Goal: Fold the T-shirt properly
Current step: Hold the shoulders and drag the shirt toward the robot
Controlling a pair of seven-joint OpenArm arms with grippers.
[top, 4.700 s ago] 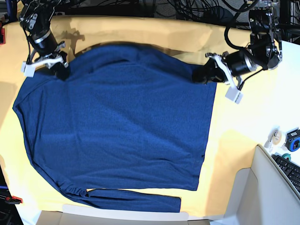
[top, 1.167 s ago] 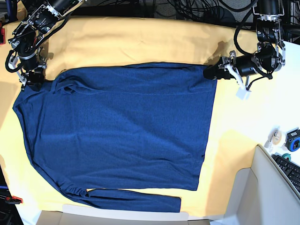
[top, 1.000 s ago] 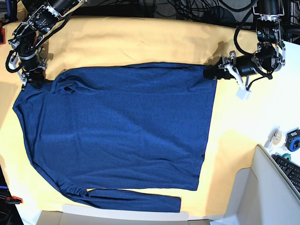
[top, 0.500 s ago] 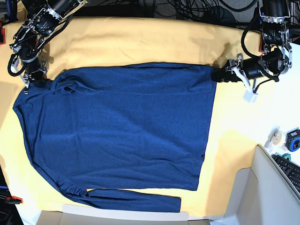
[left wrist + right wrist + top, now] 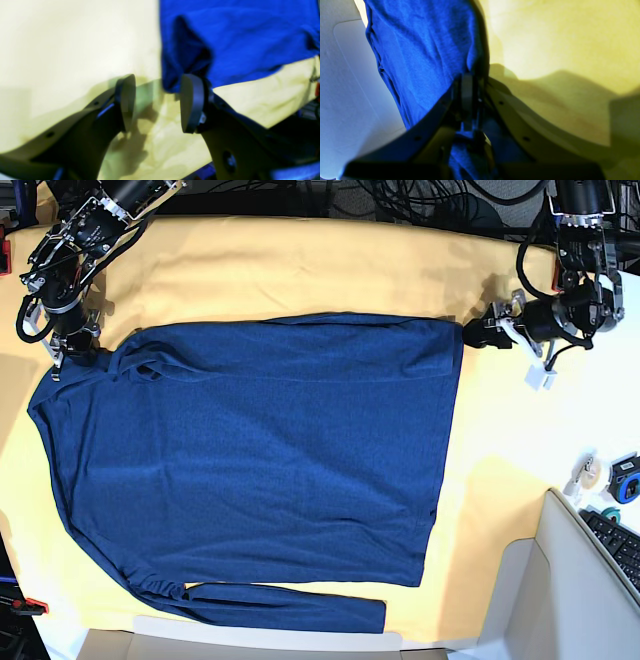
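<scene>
Where the base view begins at its left edge, the right gripper (image 5: 68, 340) sits at the upper left corner of the T-shirt (image 5: 260, 460), its jaws pressed together on a fold of the navy fabric. The right wrist view confirms this: the fingers (image 5: 467, 100) meet with no gap, cloth pinched between them, the rest of the garment running away above and to their left, the yellow table cloth (image 5: 557, 45) to their right.

The T-shirt lies spread flat across the middle of the yellow table cloth, one long sleeve stretched along its lower edge.

At the right of the base view, the left gripper (image 5: 487, 333) stands just beside the shirt's upper right corner. In the left wrist view its fingers (image 5: 191, 102) are parted with a clear gap, holding nothing. The corner of the shirt lies just ahead of the right-hand finger in that picture; contact there cannot be determined. Bare cloth fills the gap between the fingers.
</scene>
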